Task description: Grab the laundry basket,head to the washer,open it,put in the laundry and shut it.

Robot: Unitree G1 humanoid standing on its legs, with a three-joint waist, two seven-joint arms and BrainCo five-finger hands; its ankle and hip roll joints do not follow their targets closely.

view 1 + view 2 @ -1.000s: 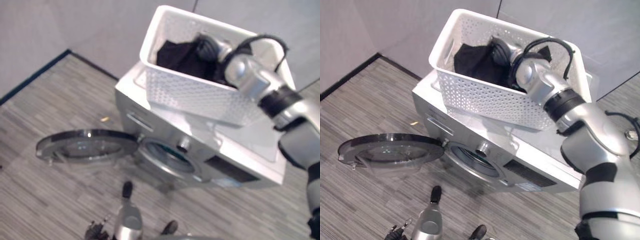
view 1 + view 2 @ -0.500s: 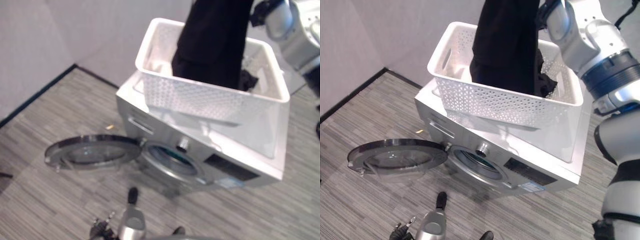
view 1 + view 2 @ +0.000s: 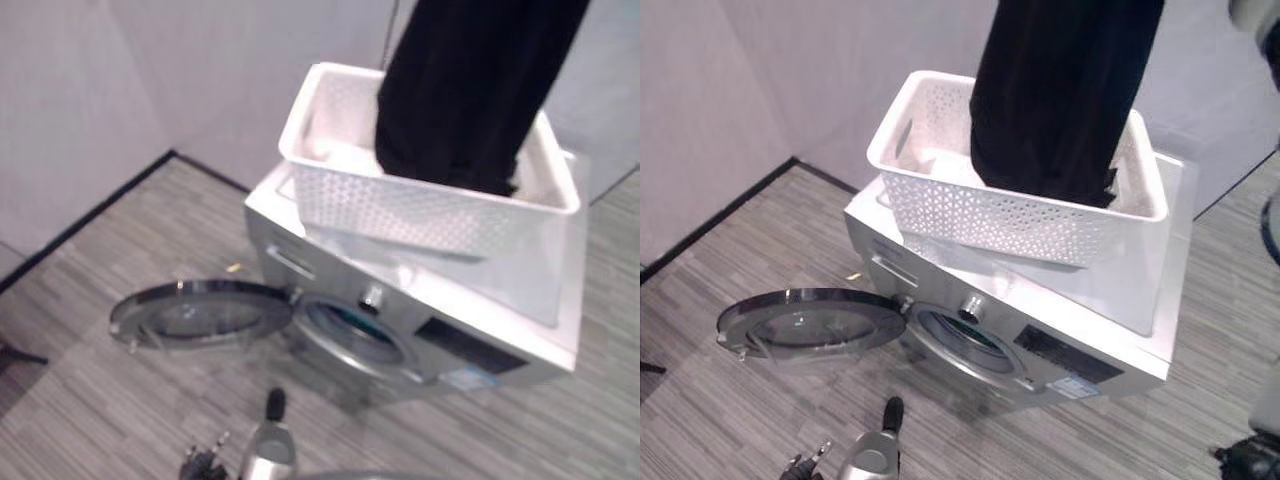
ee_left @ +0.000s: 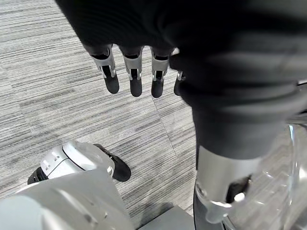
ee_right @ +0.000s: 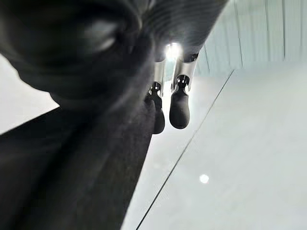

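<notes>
Lifted the black laundry [image 3: 1065, 100] higher since a second ago, hem barely inside the basket [image 3: 1010, 215] on the washer [image 3: 1080, 320]. My right hand [image 5: 168, 105] pinches it; soft, floppy, so bunch it. Left hand [image 4: 132, 72] hangs relaxed.
</notes>
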